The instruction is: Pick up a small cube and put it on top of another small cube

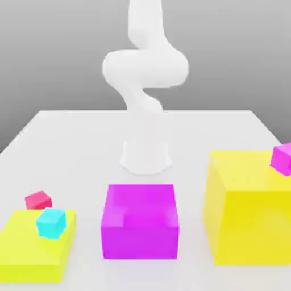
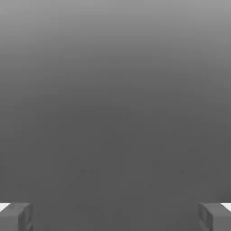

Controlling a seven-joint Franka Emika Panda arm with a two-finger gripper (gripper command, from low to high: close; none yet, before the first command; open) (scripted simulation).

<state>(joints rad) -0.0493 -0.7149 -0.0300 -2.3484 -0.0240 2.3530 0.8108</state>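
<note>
The arm [image 1: 145, 74] rises from its base at the middle of the white worktop [image 1: 68, 136], and in the hand view the gripper [image 2: 115, 216] is spread wide with nothing between its grey fingertips [image 2: 16, 216], looking out on plain grey backdrop. No cube has been picked up yet. Three small cubes are candidates: a cyan cube [image 1: 54, 221] sits on the low yellow block [image 1: 34, 250] at the near corner on the exterior view's left, a red cube [image 1: 38, 199] rests just behind that block, apparently on the worktop, and a magenta cube [image 1: 282, 158] perches on the tall yellow block [image 1: 250, 210] at the near edge on the exterior view's right, partly cut off by the frame. A large magenta block [image 1: 140, 221] stands between the two yellow ones. The main risk, as I judge it, is the close spacing of the cyan and red cubes: a descent onto one could clip the other or the yellow block's edge. Each small cube looks turned off-square, so fingers not aligned to its faces may twist it or squeeze it out. Placing on so small a top leaves little margin; a slight offset on release could tip the carried cube off. Reaching for the magenta cube risks knocking the tall block's side.
</note>
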